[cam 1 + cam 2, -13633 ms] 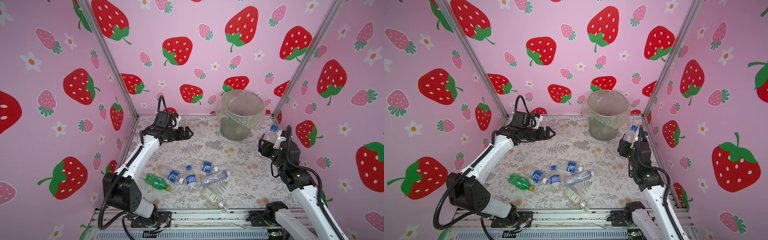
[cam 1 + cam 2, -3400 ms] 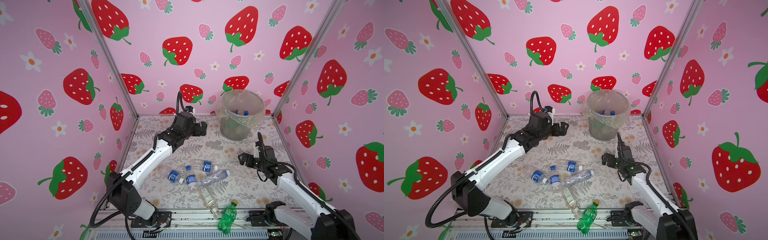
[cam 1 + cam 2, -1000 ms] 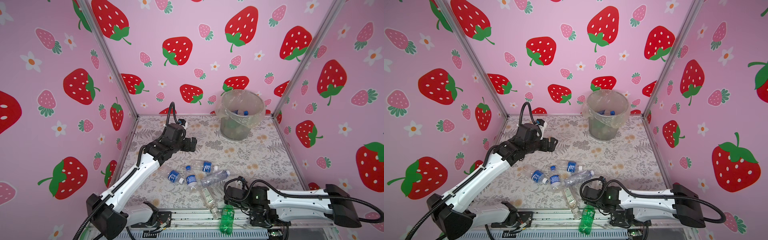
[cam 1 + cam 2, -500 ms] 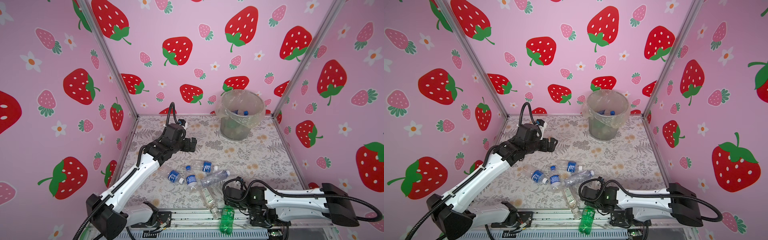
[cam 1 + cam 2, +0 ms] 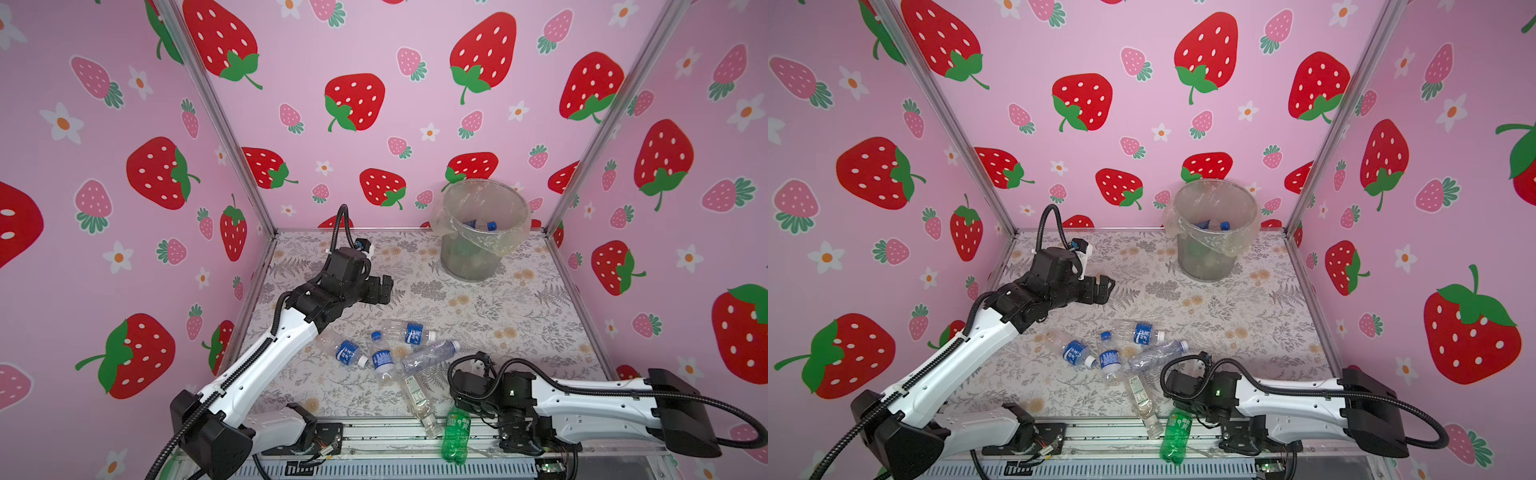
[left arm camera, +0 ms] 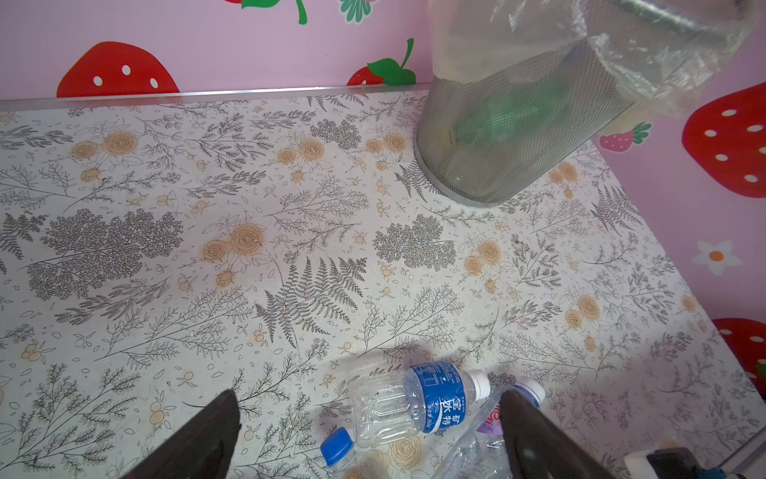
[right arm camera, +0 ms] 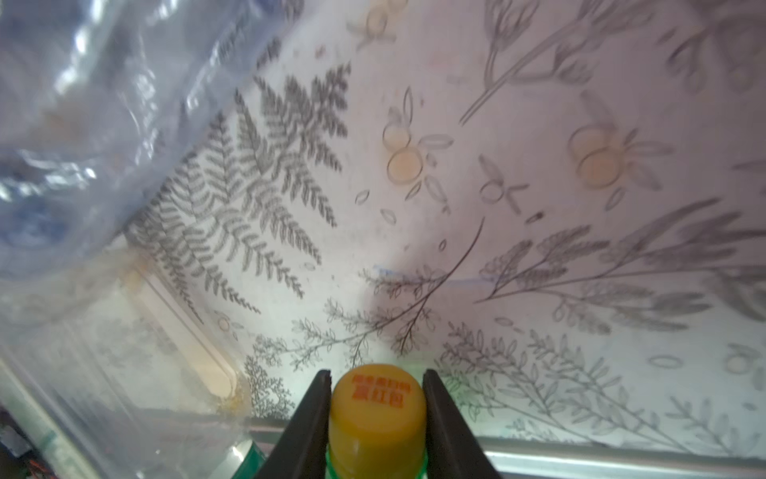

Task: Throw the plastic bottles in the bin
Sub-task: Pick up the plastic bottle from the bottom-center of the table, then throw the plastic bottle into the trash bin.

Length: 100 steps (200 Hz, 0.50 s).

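Observation:
A green bottle (image 5: 456, 434) (image 5: 1176, 436) lies over the front rail. My right gripper (image 7: 377, 373) is shut on its yellow cap (image 7: 377, 408); in both top views the right wrist (image 5: 478, 384) hides the jaws. Several clear plastic bottles lie mid-floor, among them a blue-labelled one (image 5: 409, 332) (image 6: 414, 398) and a crushed one (image 5: 430, 357). My left gripper (image 5: 380, 289) (image 5: 1102, 289) (image 6: 369, 398) hovers open above and behind them, holding nothing. The grey mesh bin (image 5: 469, 262) (image 5: 1204, 262) (image 6: 497, 145) stands at the back right with bottles inside.
Pink strawberry walls enclose the floral floor (image 5: 519, 316) on three sides. A metal rail (image 5: 374, 432) runs along the front edge. A long clear bottle with a white label (image 5: 417, 395) lies beside the green one, reaching onto the rail.
The right jaws have closed onto the green bottle's yellow cap, and the right arm has moved far down to the front rail. The left arm has stayed put, open.

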{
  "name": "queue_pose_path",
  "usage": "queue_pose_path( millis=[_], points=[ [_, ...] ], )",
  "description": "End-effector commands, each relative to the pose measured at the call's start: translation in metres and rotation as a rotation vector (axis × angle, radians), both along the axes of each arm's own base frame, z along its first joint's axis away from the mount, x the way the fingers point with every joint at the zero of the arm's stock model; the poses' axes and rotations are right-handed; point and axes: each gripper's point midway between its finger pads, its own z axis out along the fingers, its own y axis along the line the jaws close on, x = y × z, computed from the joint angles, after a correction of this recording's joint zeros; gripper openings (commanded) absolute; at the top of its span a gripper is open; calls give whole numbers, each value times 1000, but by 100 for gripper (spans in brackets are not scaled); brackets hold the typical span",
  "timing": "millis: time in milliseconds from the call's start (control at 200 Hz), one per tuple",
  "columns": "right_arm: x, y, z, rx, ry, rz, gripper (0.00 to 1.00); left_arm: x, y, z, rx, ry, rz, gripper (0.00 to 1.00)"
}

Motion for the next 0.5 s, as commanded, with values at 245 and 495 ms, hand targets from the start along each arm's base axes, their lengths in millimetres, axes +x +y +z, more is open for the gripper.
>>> queue_pose_path(
  millis=[245, 495],
  points=[
    [97, -78, 104, -132, -305, -149, 27, 1, 7, -4, 15, 16, 15, 99],
    [175, -118, 216, -289, -565, -252, 27, 6, 10, -8, 18, 29, 27, 99]
  ],
)
